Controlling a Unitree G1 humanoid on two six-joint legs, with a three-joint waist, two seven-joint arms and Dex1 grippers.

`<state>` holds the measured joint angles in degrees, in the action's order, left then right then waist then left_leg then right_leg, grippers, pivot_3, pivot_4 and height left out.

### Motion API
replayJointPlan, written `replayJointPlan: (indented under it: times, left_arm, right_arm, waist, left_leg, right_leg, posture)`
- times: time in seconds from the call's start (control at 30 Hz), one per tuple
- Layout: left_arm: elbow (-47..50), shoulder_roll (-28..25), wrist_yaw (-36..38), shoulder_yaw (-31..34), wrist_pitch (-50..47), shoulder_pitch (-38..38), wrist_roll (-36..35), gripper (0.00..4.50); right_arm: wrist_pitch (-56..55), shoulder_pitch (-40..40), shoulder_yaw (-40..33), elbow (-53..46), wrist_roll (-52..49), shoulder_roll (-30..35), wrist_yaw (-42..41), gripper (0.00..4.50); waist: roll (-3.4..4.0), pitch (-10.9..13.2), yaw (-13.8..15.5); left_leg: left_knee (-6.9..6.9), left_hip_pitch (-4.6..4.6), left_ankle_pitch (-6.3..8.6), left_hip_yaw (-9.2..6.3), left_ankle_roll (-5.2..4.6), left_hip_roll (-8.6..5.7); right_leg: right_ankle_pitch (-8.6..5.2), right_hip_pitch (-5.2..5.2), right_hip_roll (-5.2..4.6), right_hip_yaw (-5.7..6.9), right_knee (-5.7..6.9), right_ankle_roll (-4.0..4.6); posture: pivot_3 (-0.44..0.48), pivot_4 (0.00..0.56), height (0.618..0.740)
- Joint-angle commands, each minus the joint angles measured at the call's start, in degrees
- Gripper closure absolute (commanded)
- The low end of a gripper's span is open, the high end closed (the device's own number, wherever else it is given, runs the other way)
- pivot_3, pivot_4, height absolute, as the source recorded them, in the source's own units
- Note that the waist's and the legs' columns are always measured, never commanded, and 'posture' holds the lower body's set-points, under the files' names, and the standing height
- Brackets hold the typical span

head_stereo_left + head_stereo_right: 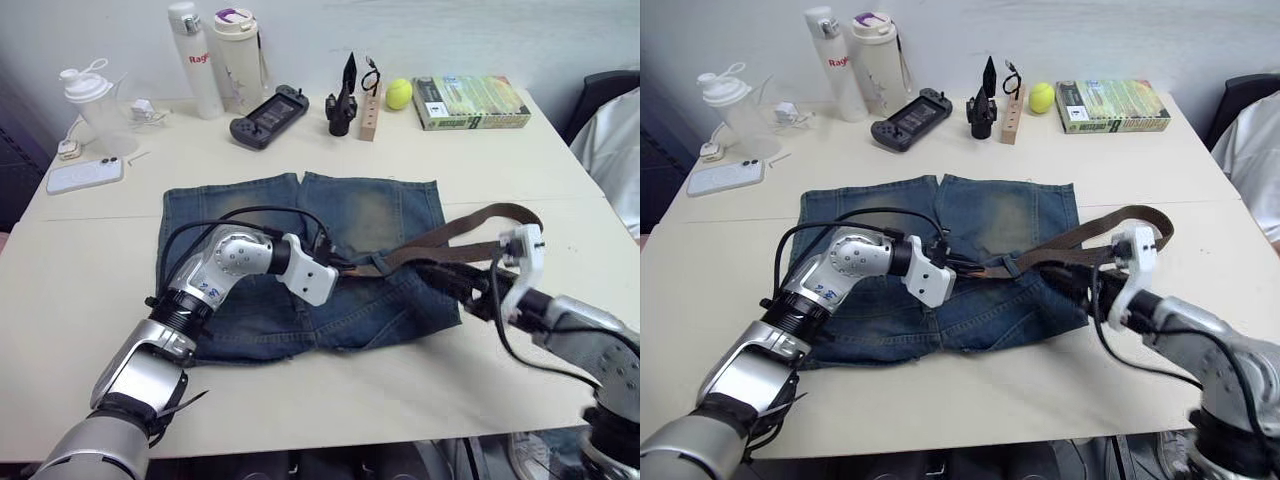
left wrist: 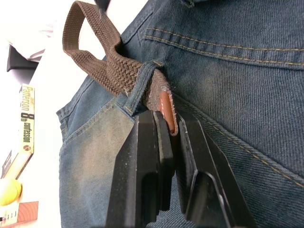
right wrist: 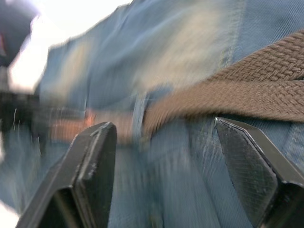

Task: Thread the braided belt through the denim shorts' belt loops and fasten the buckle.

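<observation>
The denim shorts (image 1: 370,215) lie flat in the middle of the table, with their waistband toward me. The braided belt (image 1: 470,222) runs from the waistband out to the right, bends in a loop over the table and comes back toward the shorts. Its tan tip (image 2: 166,110) has passed under a belt loop (image 2: 142,84). My left gripper (image 2: 170,117) is shut on that tip, over the waistband (image 1: 345,268). My right gripper (image 3: 164,126) is open at the shorts' right edge (image 1: 450,275), with the belt (image 3: 247,97) just beyond its fingers. The buckle is hidden.
Along the back edge stand a shaker cup (image 1: 92,100), two bottles (image 1: 215,58), a handheld game console (image 1: 268,116), a wooden block (image 1: 371,115), a tennis ball (image 1: 399,93) and a book (image 1: 470,102). A phone (image 1: 84,175) lies at the left. A white cloth (image 1: 618,150) shows at the right.
</observation>
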<state>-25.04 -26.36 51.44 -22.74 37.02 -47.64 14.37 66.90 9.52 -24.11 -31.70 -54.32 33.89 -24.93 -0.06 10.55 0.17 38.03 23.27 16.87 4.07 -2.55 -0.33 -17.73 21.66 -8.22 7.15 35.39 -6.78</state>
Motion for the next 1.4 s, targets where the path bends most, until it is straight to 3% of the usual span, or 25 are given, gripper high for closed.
replayJointPlan:
  times: [0.03, 0.2, 0.47, 0.57, 0.77, 0.8, 0.9, 1.23, 1.4]
  left_arm:
    - [2.9, -0.2, 0.2, 1.2, -0.7, 0.0, -2.3, 4.5]
    - [3.2, -0.1, 0.8, 1.1, -1.2, 0.0, -3.1, 4.5]
    - [4.4, 0.2, 1.2, 1.3, -2.8, 0.2, -3.9, 4.5]
    - [4.7, 0.1, 1.1, 1.3, -3.2, 0.2, -3.9, 4.5]
    - [5.5, -0.7, 1.1, 1.2, -2.7, 0.2, -3.4, 4.5]
    - [5.8, -0.9, 1.2, 1.1, -2.4, 0.3, -3.3, 4.5]
    - [6.5, -1.5, 1.3, 0.9, -2.1, 0.6, -3.2, 4.5]
    - [11.8, -6.0, 2.8, 1.7, -1.5, 3.0, -5.2, 4.5]
    - [14.4, -7.1, 3.0, 1.5, -2.1, 5.0, -5.2, 4.5]
  right_arm:
    - [-19.2, -8.2, 10.1, -9.2, 15.3, 10.6, -12.7, 0.95]
    - [-44.2, -15.3, 24.2, -6.9, 39.4, 20.7, -17.5, 0.95]
    - [-58.9, -11.7, 35.4, 4.7, 63.2, 20.8, -12.1, 0.95]
    - [-59.0, -11.9, 36.4, 7.1, 66.0, 19.3, -11.7, 1.73]
    - [-54.8, -12.3, 34.8, 8.0, 64.7, 16.1, -12.8, 4.37]
    - [-53.5, -12.1, 34.3, 8.0, 64.1, 15.5, -12.9, 4.47]
    - [-51.0, -11.3, 32.6, 8.3, 62.5, 14.2, -13.5, 4.47]
    - [-46.7, -10.2, 22.0, 16.3, 61.5, 18.6, -13.7, 4.47]
    - [-44.3, -9.9, 20.9, 17.4, 62.1, 18.6, -13.7, 4.47]
  waist:
    - [0.0, 0.0, -0.1]
    - [-0.07, 0.0, 0.1]
    - [-0.13, 0.1, 1.2]
    - [-0.3, 0.0, 1.3]
    - [-0.43, -0.1, 1.3]
    - [-0.44, -0.1, 1.3]
    - [-0.44, -0.1, 1.3]
    - [-0.43, -0.1, 2.7]
    - [-0.43, -0.1, 3.1]
  left_leg:
    - [0.02, 0.0, 0.0, 0.06, 0.0, 0.0]
    - [0.05, -0.02, 0.0, 0.1, 0.0, -0.01]
    - [0.2, -0.02, -0.02, 0.1, 0.03, -0.01]
    - [0.25, -0.07, -0.03, 0.05, 0.04, 0.0]
    - [0.41, -0.12, -0.03, -0.02, 0.04, 0.01]
    - [0.42, -0.11, -0.03, -0.05, 0.04, 0.01]
    - [0.48, -0.11, -0.03, -0.1, 0.04, 0.01]
    - [0.85, -0.04, 0.09, -0.28, -0.14, -0.06]
    - [0.92, -0.02, 0.13, -0.38, -0.17, -0.06]
  right_leg:
    - [0.0, -0.02, -0.01, 0.01, -0.06, -0.01]
    - [-0.04, -0.03, -0.01, 0.03, -0.07, -0.07]
    - [-0.04, -0.09, -0.01, 0.07, -0.06, -0.08]
    - [-0.03, -0.21, -0.01, 0.13, -0.07, -0.08]
    - [-0.03, -0.31, -0.01, 0.14, -0.01, -0.09]
    - [-0.03, -0.33, -0.01, 0.17, -0.01, -0.09]
    - [-0.03, -0.38, -0.01, 0.21, -0.01, -0.09]
    - [0.0, -0.56, -0.13, 0.38, 0.0, -0.14]
    - [0.0, -0.66, -0.14, 0.44, -0.05, -0.14]
  posture:
    - [0.0, 0.15, 0.72]
    - [0.0, 0.15, 0.72]
    - [0.0, 0.15, 0.72]
    - [0.0, 0.15, 0.72]
    - [0.0, 0.15, 0.72]
    - [0.0, 0.15, 0.72]
    - [0.0, 0.15, 0.72]
    - [0.0, 0.15, 0.72]
    - [0.0, 0.15, 0.72]
